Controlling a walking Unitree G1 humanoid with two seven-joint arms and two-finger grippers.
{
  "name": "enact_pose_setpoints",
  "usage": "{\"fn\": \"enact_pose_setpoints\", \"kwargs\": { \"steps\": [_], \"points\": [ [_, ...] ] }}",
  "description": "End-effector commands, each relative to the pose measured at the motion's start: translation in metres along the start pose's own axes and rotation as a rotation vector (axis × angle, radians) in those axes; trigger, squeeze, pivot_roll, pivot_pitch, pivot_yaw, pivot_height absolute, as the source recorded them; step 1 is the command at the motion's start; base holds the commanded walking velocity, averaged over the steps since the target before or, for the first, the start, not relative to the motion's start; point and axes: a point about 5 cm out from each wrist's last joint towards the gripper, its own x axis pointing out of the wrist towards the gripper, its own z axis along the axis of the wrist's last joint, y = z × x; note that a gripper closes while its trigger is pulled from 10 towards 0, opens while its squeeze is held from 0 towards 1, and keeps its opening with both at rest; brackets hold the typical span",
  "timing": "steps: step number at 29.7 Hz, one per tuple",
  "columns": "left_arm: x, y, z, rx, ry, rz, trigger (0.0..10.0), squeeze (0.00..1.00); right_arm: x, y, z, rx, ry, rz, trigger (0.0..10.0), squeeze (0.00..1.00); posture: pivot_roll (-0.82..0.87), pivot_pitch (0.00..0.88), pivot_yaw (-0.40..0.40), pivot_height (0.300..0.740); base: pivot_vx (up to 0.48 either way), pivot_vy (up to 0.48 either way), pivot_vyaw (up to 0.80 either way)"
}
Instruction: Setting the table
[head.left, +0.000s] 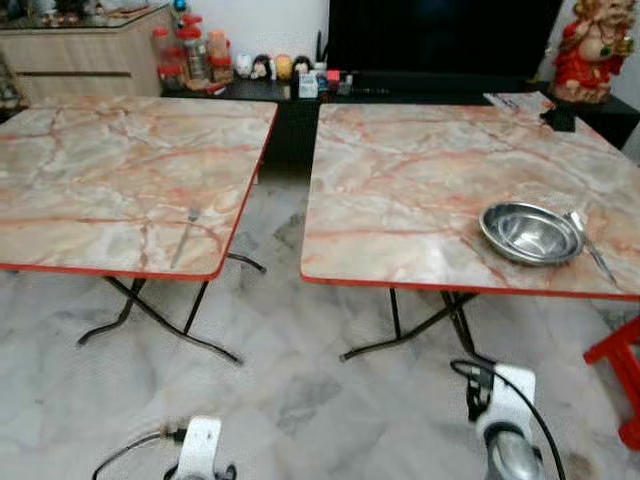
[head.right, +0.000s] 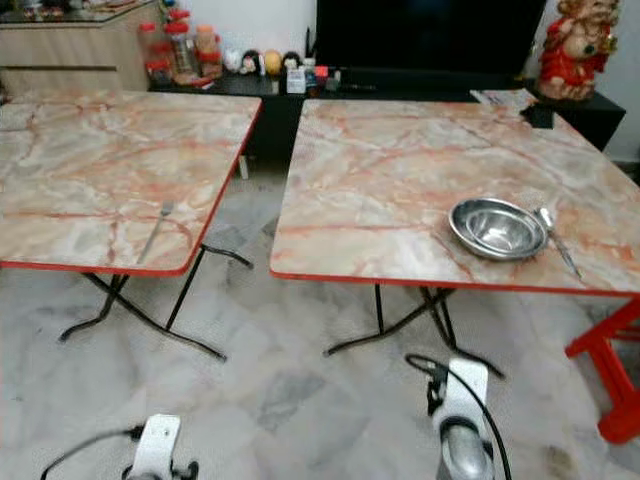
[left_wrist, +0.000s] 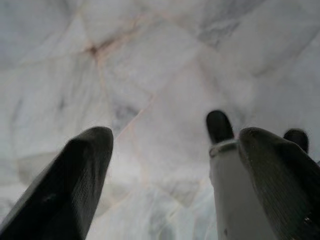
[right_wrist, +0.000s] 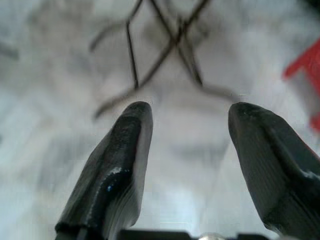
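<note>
Two marble-patterned tables with red edges stand side by side. A fork (head.left: 187, 235) lies near the front edge of the left table (head.left: 90, 160). On the right table (head.left: 400, 180) a steel bowl (head.left: 530, 232) sits near the front right, with a spoon (head.left: 590, 246) lying just to its right. Both arms hang low in front of the tables, the left arm (head.left: 200, 448) and the right arm (head.left: 506, 420). My left gripper (left_wrist: 175, 137) is open over the marble floor, holding nothing. My right gripper (right_wrist: 192, 112) is open too, pointing at the floor and the right table's legs.
A floor gap (head.left: 285, 215) separates the tables, whose crossed black legs (head.left: 160, 315) spread underneath. A red stool (head.left: 620, 370) stands at the right. Behind are a dark TV cabinet (head.left: 440, 50), jars (head.left: 190, 50), a wooden cabinet (head.left: 80, 55) and a red statue (head.left: 590, 50).
</note>
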Motion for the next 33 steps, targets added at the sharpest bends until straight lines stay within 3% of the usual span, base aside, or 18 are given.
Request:
{"fn": "enact_pose_setpoints", "kwargs": {
  "steps": [1,8,12,17,26,33],
  "points": [
    [0.000,-0.002,-0.003,0.031,0.019,-0.006,10.0,0.00,-0.008,0.007,-0.027,-0.030,0.140,0.066,10.0,0.00,-0.08,0.000,0.020,0.740,0.000,0.000,0.00],
    [0.000,-0.002,-0.003,0.036,0.024,-0.007,10.0,0.00,-0.026,0.004,-0.066,-0.059,0.345,0.065,10.0,0.00,-0.06,0.000,0.015,0.740,0.000,0.000,0.00],
    [0.000,0.000,-0.003,0.035,0.022,-0.001,10.0,0.00,-0.026,0.011,-0.066,-0.006,0.342,0.075,10.0,0.00,-0.06,0.000,0.020,0.740,0.000,0.000,0.00],
    [-0.001,0.002,-0.006,0.040,0.036,0.002,10.0,0.00,-0.025,0.014,-0.065,-0.004,0.341,0.078,10.0,0.00,-0.07,0.000,0.027,0.740,0.000,0.000,0.00],
    [-0.001,0.006,-0.005,0.053,0.036,0.008,10.0,0.00,-0.025,0.019,-0.064,0.021,0.340,0.085,10.0,0.00,-0.06,0.000,0.037,0.740,0.000,0.480,0.00],
    [-0.001,0.008,-0.005,0.038,0.026,0.017,10.0,0.00,-0.028,0.018,-0.069,0.047,0.357,0.083,10.0,0.00,-0.05,0.000,0.037,0.740,0.000,0.000,0.00]
  ]
}}
